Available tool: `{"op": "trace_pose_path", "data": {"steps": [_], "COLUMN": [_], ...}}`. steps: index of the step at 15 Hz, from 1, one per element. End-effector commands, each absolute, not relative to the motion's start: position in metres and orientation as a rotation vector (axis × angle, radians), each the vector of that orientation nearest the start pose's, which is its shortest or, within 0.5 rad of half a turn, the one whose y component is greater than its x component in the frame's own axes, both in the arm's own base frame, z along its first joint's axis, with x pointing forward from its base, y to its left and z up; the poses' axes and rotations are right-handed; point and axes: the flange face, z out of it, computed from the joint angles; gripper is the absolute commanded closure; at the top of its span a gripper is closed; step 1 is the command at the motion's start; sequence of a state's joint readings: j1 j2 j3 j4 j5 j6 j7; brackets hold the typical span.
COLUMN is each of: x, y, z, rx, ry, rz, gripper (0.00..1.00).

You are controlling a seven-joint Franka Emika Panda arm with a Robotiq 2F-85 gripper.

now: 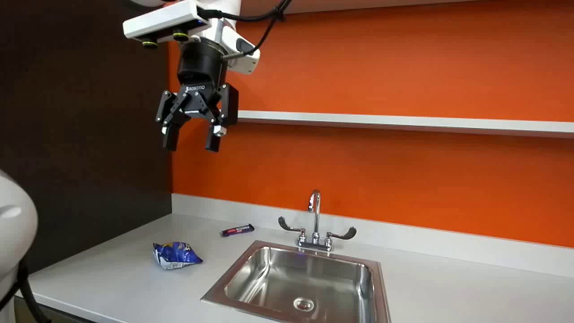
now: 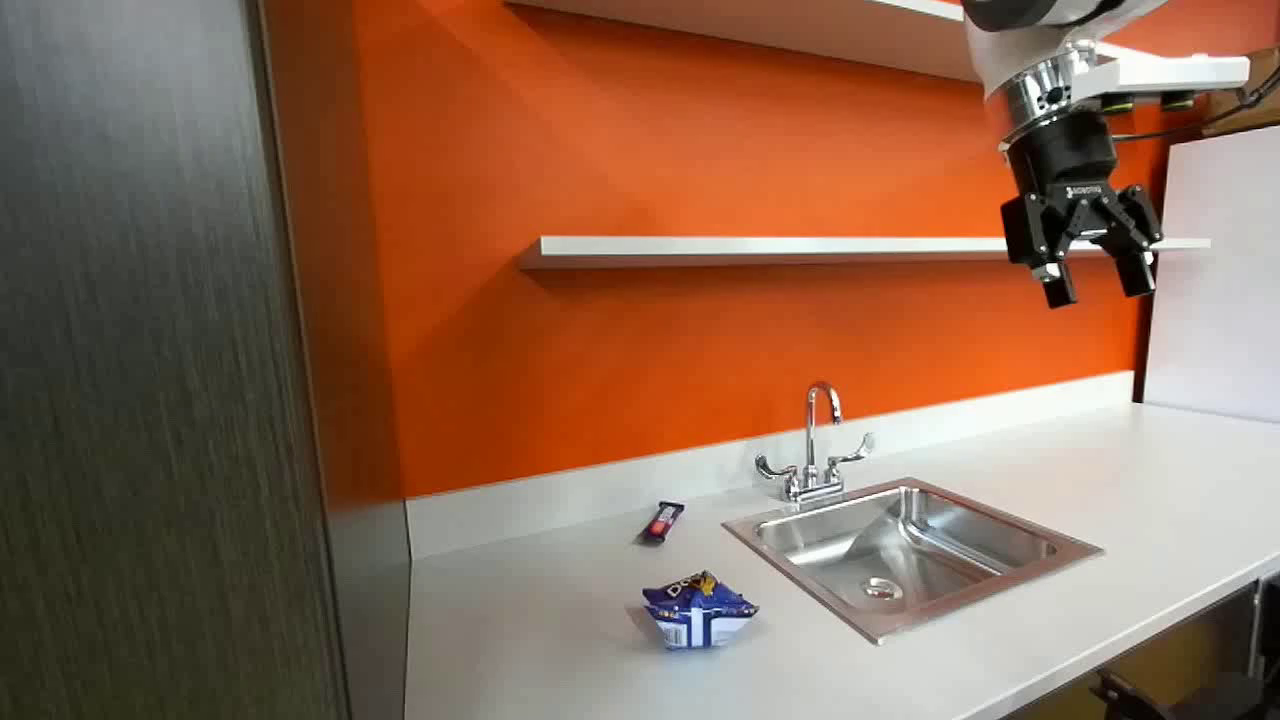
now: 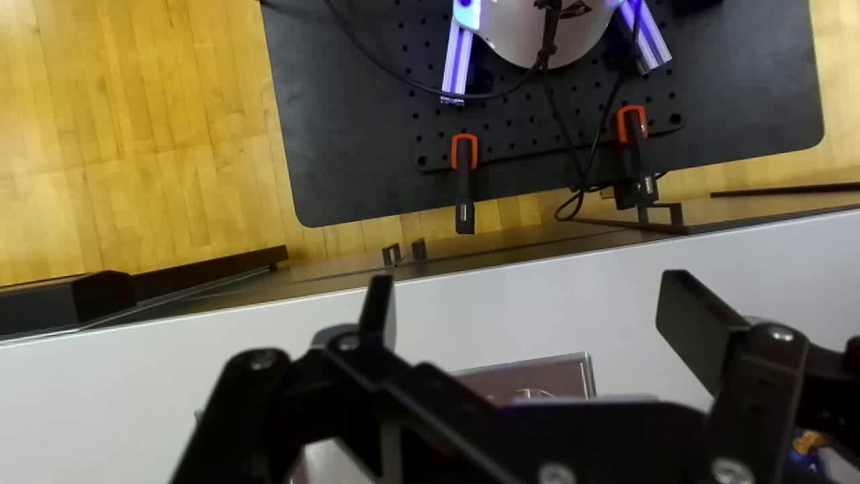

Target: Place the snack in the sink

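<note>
Because the grasp is presumably yet to come, the fingers (image 1: 213,141) hang parted and unladen high above the desk (image 1: 112,278) — where the snack (image 1: 177,255) rests beside but clear of the sink (image 2: 990,585). Inside the sink only the drain (image 2: 881,588) shows — so the placing, I judge, lies wholly ahead.

"What's the wall (image 1: 381,179) like?"
"Orange, with a white shelf (image 2: 780,245) across it."
"And below?"
"A pale desk (image 1: 471,287) against it, a dark panel (image 1: 80,134) at one end."
"The floor (image 3: 134,134)?"
"Yellowish wood, in strips."
</note>
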State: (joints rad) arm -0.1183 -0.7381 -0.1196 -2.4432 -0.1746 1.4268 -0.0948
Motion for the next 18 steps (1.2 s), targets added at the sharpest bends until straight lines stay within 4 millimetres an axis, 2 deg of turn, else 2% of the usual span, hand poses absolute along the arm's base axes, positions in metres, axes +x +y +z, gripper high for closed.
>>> {"op": "trace_pose_path", "data": {"steps": [1,4,7,13,18], "x": [0.283,0.283,0.291,0.32,0.347], "y": [-0.096,-0.096,-0.079,-0.017,0.047], "z": [0.524,0.524,0.514,0.478,0.433], "rx": [-3.155,-3.155,-3.154,-3.179,-3.197], "ry": [0.16,0.16,0.148,0.136,0.155], "rz": [0.465,0.465,0.46,0.309,0.259], "gripper": [0.0,0.0,0.0,0.0,0.0]}}
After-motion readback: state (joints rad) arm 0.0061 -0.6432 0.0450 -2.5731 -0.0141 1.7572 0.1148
